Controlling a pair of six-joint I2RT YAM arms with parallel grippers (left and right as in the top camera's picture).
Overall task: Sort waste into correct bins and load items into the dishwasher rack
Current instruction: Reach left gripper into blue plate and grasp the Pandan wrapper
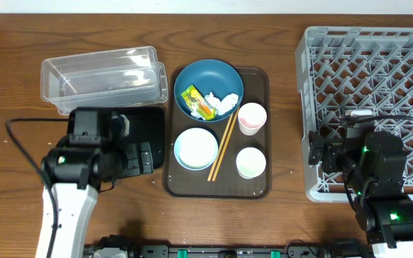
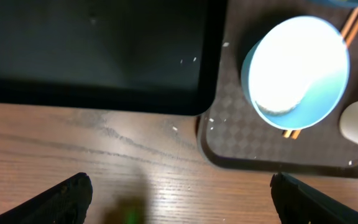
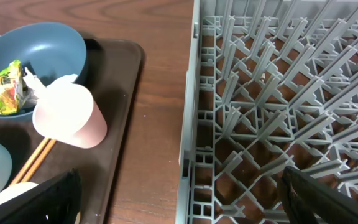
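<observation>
A dark-blue bowl (image 1: pixel 208 79) on the brown serving tray holds the yellow-green wrapper (image 1: pixel 197 102) and white tissue (image 1: pixel 225 104). The light-blue bowl (image 1: pixel 196 148), wooden chopsticks (image 1: pixel 223 147), pinkish cup (image 1: pixel 252 118) and white cup (image 1: pixel 250 162) stand on that tray too. My left gripper (image 1: pixel 143 158) is open and empty over the wood just in front of the black tray (image 1: pixel 149 118). The left wrist view shows its jaws (image 2: pixel 179 199), the light-blue bowl (image 2: pixel 297 68) and rice grains (image 2: pixel 211 120). My right gripper (image 1: pixel 315 154) is open and empty at the grey rack's (image 1: pixel 371 79) left wall (image 3: pixel 194 124).
The clear tub (image 1: pixel 99 72) lies behind the black tray (image 2: pixel 92 56). The brown serving tray (image 1: pixel 217 186) sits between the arms. The right wrist view shows the dark-blue bowl (image 3: pixel 42 56), the wrapper (image 3: pixel 8 87) and the pinkish cup (image 3: pixel 70 115), standing upright.
</observation>
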